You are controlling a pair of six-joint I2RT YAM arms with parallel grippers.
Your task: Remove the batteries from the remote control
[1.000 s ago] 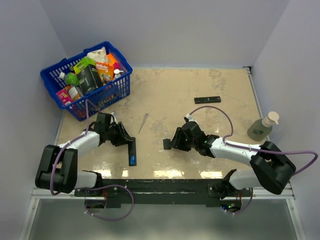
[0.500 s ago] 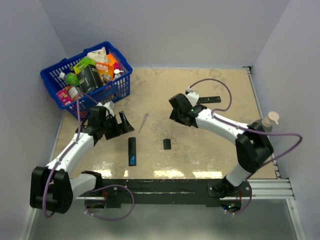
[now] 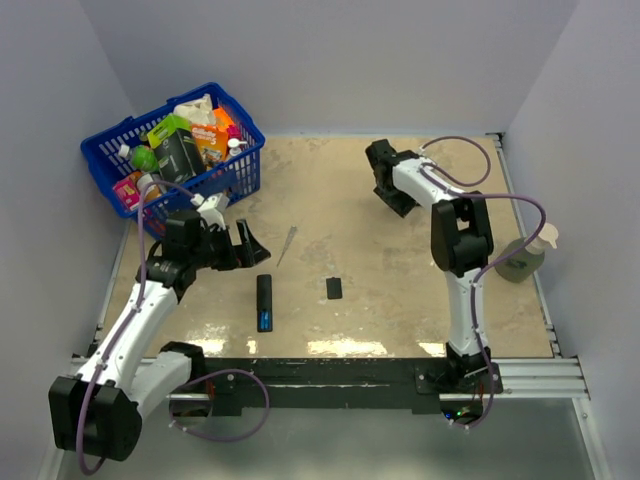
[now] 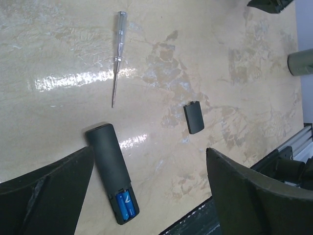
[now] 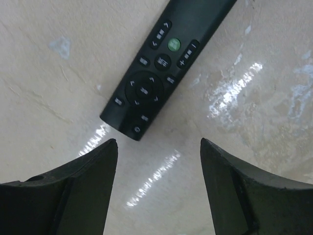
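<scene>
A black remote control (image 3: pixel 264 298) lies face down on the table, its battery bay uncovered. Two bright blue batteries (image 4: pixel 124 204) sit side by side in that bay at the remote's near end (image 4: pixel 110 164). My left gripper (image 3: pixel 241 246) hovers up and to the left of the remote, open and empty (image 4: pixel 149 152). The small black cover (image 3: pixel 333 288) lies loose to the right of the remote (image 4: pixel 194 117). My right gripper (image 3: pixel 392 192) is at the far side, open (image 5: pixel 159 142) just short of the end of a second remote (image 5: pixel 164 63) that lies buttons up.
A clear-handled screwdriver (image 3: pixel 288 245) lies beyond the remote (image 4: pixel 117 54). A blue basket (image 3: pixel 232 178) full of groceries stands at the far left. A soap pump bottle (image 3: pixel 525 255) stands at the right edge.
Both grippers opened. The left one rose away from the remote. The right one left the cover on the table and swung to the far second remote.
</scene>
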